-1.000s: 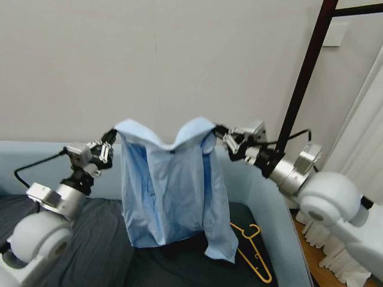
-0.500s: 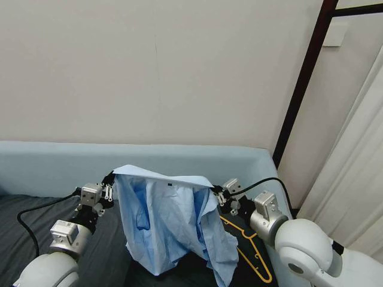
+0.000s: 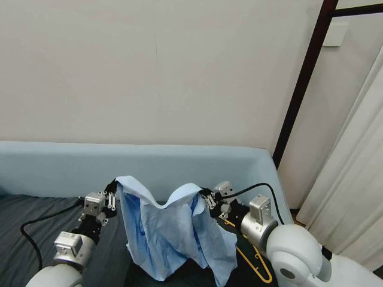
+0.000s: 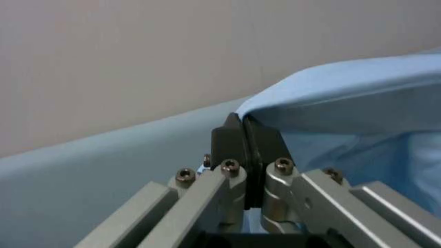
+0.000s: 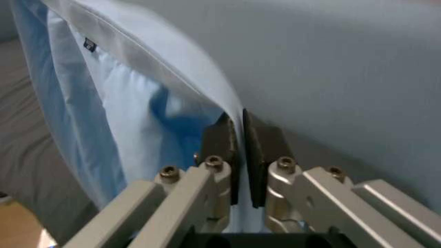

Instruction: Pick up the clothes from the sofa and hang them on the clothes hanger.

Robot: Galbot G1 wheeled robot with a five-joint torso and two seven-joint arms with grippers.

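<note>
- Plain pale wall [image 3: 149, 72] stands behind a light blue sofa [image 3: 60, 167], whose seat [image 3: 30, 227] is dark grey.
- Held up in front of the sofa's backrest is a light blue shirt [image 3: 170, 239], stretched between the two hands by its upper edge.
- That edge sags into a dip between the two grip points, and the rest of the cloth hangs down in loose folds towards the seat.
- Whether the lowest folds touch the seat cannot be told.
- The left hand [image 3: 114, 194] is clamped on the shirt's left upper corner. In the left wrist view its dark pads [image 4: 231, 142] are pressed together on a fold of the blue cloth [image 4: 358, 98].
- The right hand [image 3: 205, 197] is just opening at the right upper corner. In the right wrist view its pads [image 5: 220, 142] are slightly parted around a thin edge of the fabric [image 5: 117, 98], and a small dark label [image 5: 88, 44] shows inside the garment.
- Both hands sit at about the same height, just in front of the backrest, with the arms reaching in from either side.
- A yellow hanger [image 3: 254, 263] lies on the seat near the sofa's right end, below the right arm and just beside the hanging cloth.
- A black cable [image 3: 36, 224] loops off the left arm.
- Further right, a dark pole [image 3: 299, 84] rises at a slant against the wall, and a white curtain [image 3: 353, 179] hangs at the edge.
</note>
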